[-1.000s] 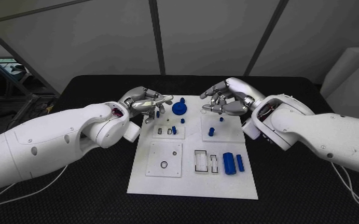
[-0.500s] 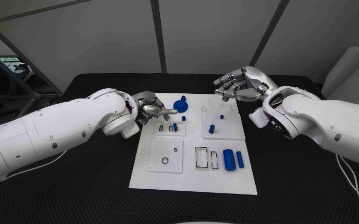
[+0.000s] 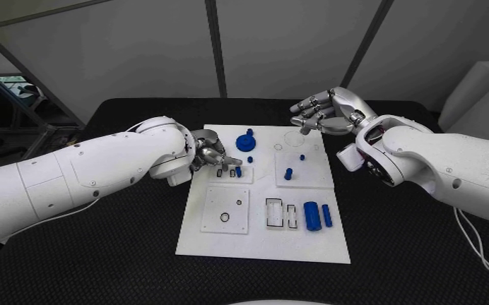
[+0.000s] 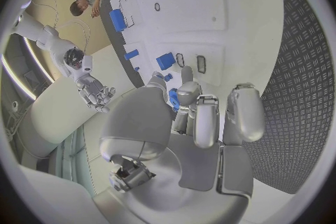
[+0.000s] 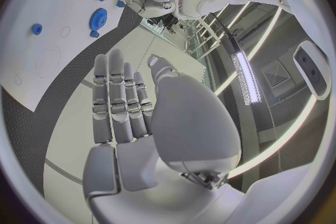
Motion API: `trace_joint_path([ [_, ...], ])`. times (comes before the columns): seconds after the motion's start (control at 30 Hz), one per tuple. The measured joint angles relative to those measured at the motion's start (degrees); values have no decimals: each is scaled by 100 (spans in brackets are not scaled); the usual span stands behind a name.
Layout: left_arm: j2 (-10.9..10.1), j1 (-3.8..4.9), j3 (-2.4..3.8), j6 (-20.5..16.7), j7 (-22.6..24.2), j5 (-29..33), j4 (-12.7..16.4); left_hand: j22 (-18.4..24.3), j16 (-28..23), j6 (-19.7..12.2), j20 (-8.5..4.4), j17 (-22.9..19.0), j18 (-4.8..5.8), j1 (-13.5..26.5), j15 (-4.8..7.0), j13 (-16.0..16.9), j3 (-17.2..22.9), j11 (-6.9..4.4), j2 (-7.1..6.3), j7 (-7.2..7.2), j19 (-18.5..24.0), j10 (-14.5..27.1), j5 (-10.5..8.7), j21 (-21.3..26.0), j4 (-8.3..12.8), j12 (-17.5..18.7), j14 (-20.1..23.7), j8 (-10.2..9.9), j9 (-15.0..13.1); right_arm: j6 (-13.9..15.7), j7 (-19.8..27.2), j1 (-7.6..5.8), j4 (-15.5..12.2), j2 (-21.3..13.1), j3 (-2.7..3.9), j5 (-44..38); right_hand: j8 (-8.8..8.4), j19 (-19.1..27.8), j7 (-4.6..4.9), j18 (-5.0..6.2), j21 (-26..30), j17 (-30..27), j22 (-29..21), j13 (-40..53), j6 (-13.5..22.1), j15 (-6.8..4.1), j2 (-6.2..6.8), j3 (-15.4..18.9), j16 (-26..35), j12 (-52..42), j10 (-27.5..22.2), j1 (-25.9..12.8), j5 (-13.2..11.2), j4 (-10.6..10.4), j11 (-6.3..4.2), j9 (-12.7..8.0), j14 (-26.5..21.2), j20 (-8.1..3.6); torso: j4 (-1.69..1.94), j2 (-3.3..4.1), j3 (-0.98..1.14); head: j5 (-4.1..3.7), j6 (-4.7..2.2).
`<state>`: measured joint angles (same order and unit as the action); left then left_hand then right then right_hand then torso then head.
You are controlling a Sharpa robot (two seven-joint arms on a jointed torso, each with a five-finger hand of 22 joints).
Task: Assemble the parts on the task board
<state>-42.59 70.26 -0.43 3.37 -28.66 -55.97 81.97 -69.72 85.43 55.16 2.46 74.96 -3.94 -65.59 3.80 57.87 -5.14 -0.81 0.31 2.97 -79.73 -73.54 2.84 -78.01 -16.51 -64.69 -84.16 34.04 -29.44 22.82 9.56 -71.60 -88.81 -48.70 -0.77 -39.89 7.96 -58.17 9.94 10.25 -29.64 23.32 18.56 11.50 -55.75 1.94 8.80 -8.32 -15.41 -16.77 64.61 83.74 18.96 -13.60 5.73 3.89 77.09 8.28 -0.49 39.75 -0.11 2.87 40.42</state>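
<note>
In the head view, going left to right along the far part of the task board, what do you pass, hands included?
Left hand → blue gear → small blue peg → right hand, raised beyond the task board's far right corner with its fingers apart.

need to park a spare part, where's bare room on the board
Free: the task board strip nearest the robot, below the ring plate and the blue cylinders. Crowded: the far end around the blue gear, where the left hand works.
</note>
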Motion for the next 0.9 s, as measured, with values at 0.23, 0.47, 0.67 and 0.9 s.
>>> trace_joint_path([
  [0.23,88,19,-33,103,-51,-71,-15,-7,0,0,0,0,1,0,0,-3,-31,0,0,0,0,0,0,0,17,0,0,21,-39,9,-10,0,39,37,0,-12,0,0,0,0,38,-15,-26,-44,0,-21,0,0,77,0,0,0,0,0,0,0,21,0,5,5,-1,-9,21],
  [0.47,139,26,-46,122,-64,-100,-7,-27,0,-20,0,-1,1,0,0,-9,-56,0,0,-20,0,0,0,-24,24,0,0,20,-61,10,-24,0,88,61,-1,-38,0,0,0,0,64,-21,-41,-65,0,-1,0,0,102,21,20,1,0,0,20,0,41,0,5,6,-4,-22,38],
  [0.67,156,27,-50,117,-67,-111,23,-41,0,-20,0,-1,2,-24,0,-9,-56,1,24,-20,0,1,0,-23,24,0,0,58,-84,11,-39,0,119,70,-1,-62,0,0,0,0,64,-21,-51,-79,0,-1,0,14,132,21,20,1,0,-15,20,0,41,0,5,6,-4,-24,48],
  [0.9,174,28,-51,109,-68,-117,44,-46,0,-41,1,-1,1,-26,0,-9,-55,1,25,1,0,1,0,-23,23,0,0,58,-97,10,-59,1,149,95,-1,-89,0,-21,-1,0,105,-26,-64,-98,0,-1,-23,14,146,21,20,-22,0,-15,20,0,41,22,5,6,-4,-30,44],
])
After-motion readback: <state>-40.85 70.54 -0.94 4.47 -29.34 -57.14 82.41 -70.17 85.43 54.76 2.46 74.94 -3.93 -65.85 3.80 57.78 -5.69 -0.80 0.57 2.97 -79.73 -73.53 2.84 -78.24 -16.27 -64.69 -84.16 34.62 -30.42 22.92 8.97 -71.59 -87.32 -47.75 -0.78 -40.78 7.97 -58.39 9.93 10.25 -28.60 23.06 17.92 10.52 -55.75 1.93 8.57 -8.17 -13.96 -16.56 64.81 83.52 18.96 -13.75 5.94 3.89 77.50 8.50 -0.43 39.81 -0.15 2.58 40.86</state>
